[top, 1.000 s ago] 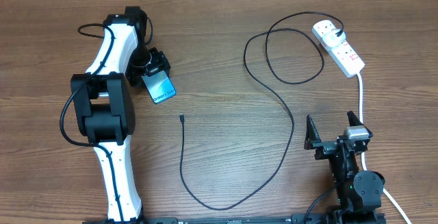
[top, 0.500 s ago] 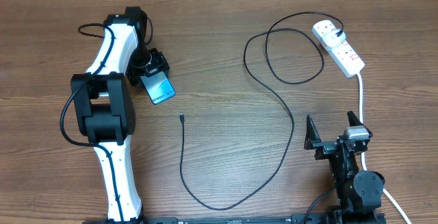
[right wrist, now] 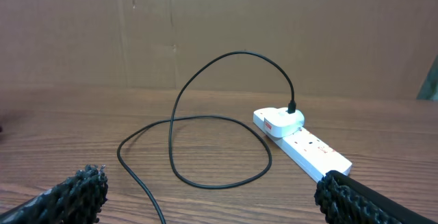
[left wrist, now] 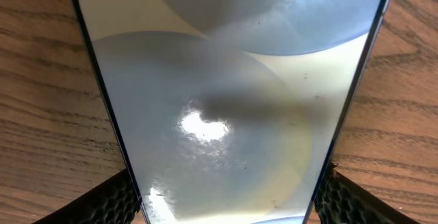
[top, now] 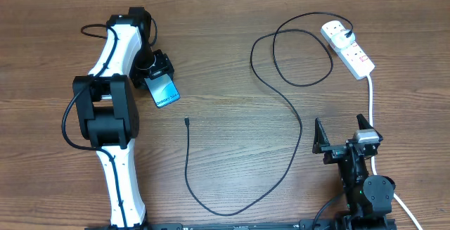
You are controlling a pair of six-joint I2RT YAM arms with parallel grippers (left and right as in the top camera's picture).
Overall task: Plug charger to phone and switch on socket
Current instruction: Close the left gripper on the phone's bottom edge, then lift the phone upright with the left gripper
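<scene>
A brown wooden table fills the view, with a cardboard wall behind it. At the left, the left gripper is clamped on the phone. The phone's long axis slants toward the connector tip of the black cable. The cable loops rightward to the white power strip, which lies diagonally. The right gripper gapes empty.

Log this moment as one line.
left gripper: shut on phone | right gripper: open, empty | charger tip: loose, apart from phone | socket: untouched
</scene>
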